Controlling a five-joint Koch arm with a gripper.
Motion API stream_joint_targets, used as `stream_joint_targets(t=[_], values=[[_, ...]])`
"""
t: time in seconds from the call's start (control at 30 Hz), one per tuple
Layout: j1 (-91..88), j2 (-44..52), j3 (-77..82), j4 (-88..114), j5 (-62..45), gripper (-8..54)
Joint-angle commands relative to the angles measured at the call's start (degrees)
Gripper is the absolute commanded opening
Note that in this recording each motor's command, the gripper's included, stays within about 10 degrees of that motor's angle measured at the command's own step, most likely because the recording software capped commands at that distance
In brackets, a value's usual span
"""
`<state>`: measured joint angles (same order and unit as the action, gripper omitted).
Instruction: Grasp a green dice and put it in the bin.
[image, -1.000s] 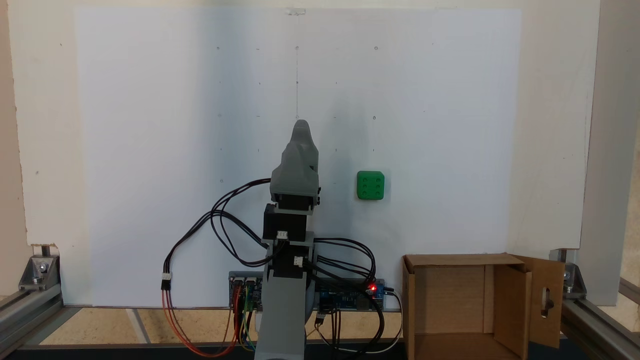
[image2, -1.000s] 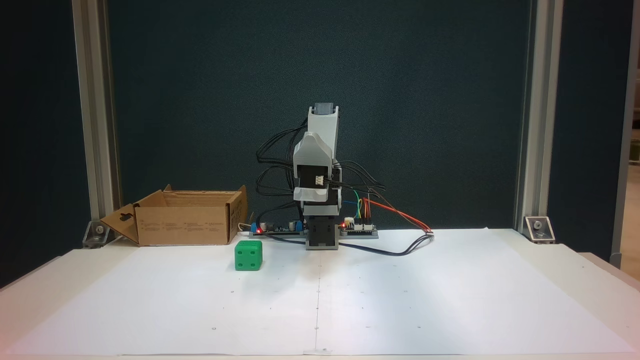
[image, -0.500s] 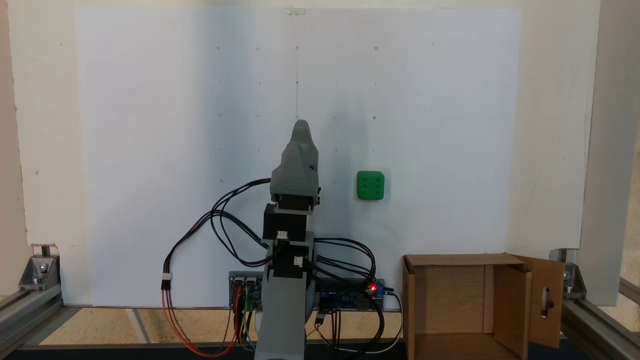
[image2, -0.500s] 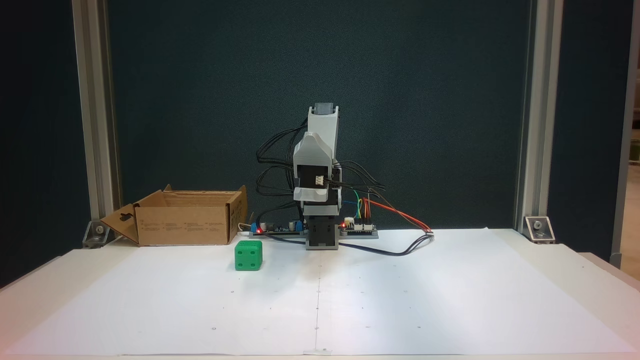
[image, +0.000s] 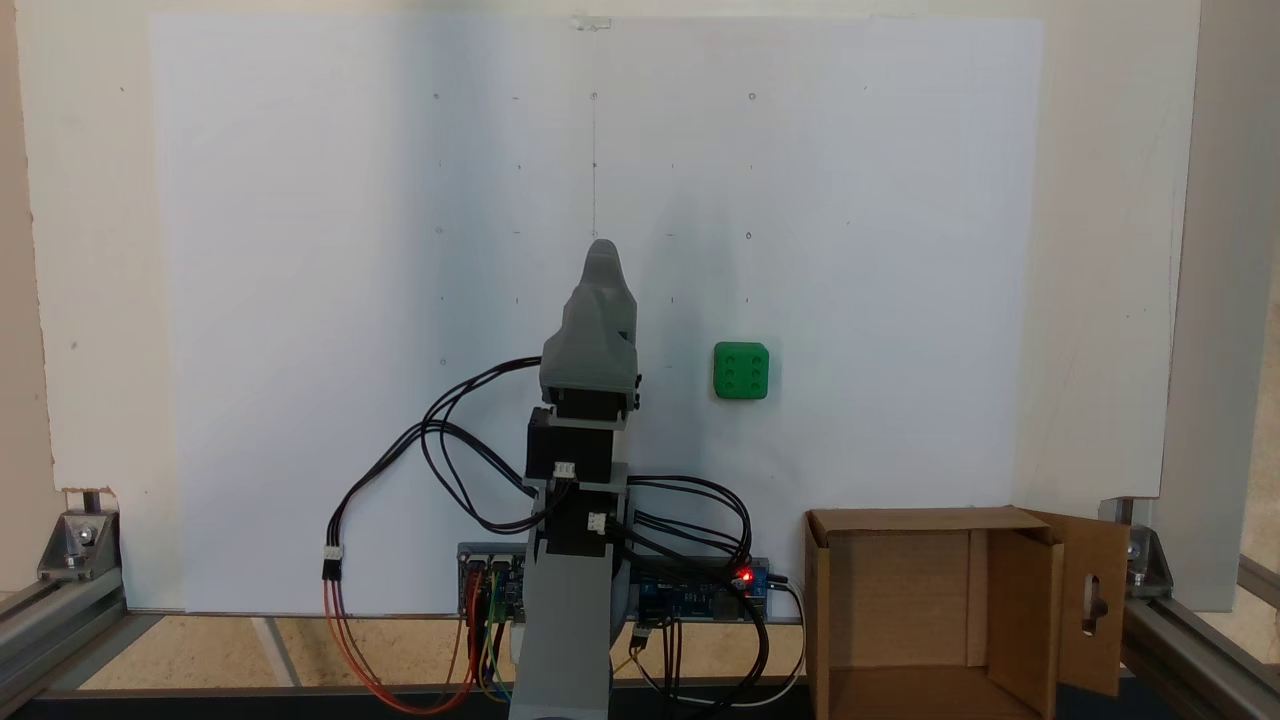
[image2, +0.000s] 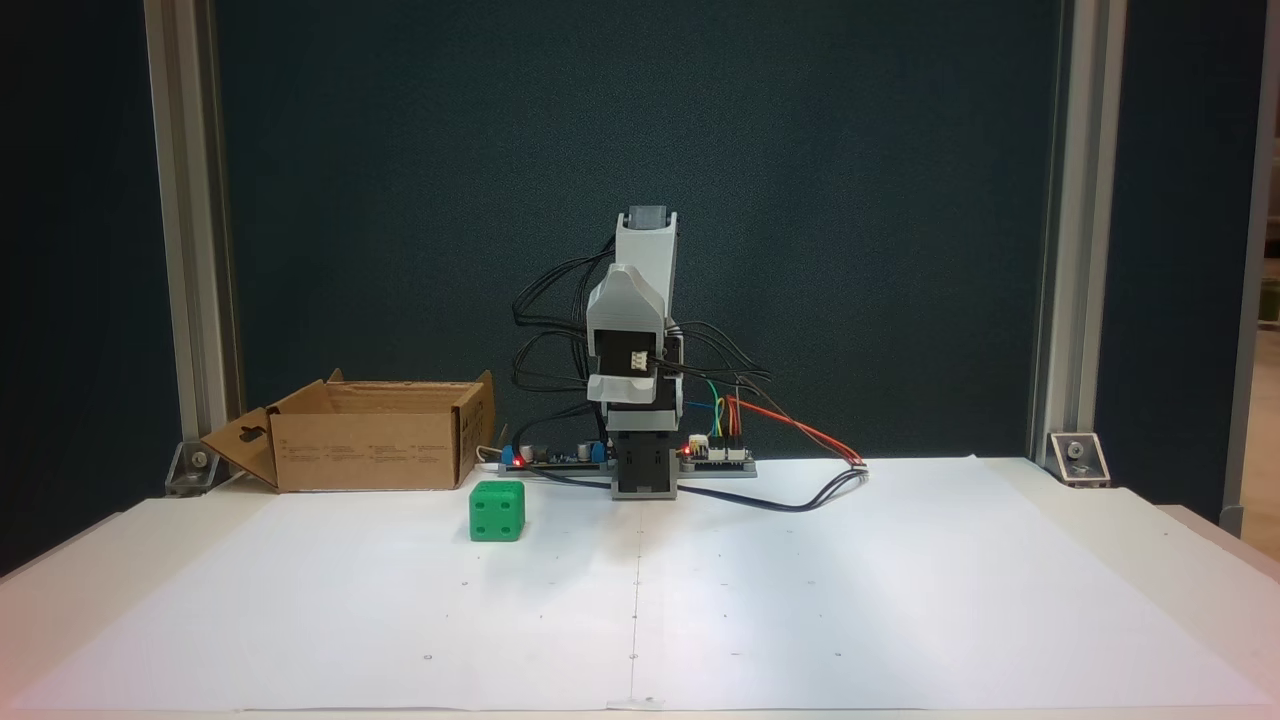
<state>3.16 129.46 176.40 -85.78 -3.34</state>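
Observation:
The green dice (image: 741, 371) (image2: 497, 511) rests on the white paper, six pips up in a fixed view. The bin (image: 830, 600) (image2: 365, 450), an open brown cardboard box with a slotted flap, stands beside the arm's base with nothing showing inside it. My gripper (image: 601, 250) is folded over the arm's base and points along the sheet's centre line, a short way from the dice and apart from it. Its jaws overlap as a single grey tip, so whether they are open cannot be made out. The folded arm (image2: 640, 300) faces the other fixed camera.
Circuit boards (image: 700, 595) and loose cables (image: 440, 450) lie around the arm's base. Aluminium frame posts (image2: 190, 250) (image2: 1060, 250) stand at the table's corners. The white paper sheet (image2: 800, 600) spreads wide in front of the arm.

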Motion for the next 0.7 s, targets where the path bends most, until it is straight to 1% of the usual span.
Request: stream_joint_targets(t=[0.0, 0.2, 0.33, 0.67], values=[[-0.79, 6.06, 2.72, -0.44, 1.58, 44.3], [-0.79, 6.06, 2.72, 1.76, 1.32, 43.8], [-0.88, 6.06, 1.23, 6.68, 1.32, 43.0], [-0.7, 6.15, -12.66, 38.32, 1.32, 43.1]])
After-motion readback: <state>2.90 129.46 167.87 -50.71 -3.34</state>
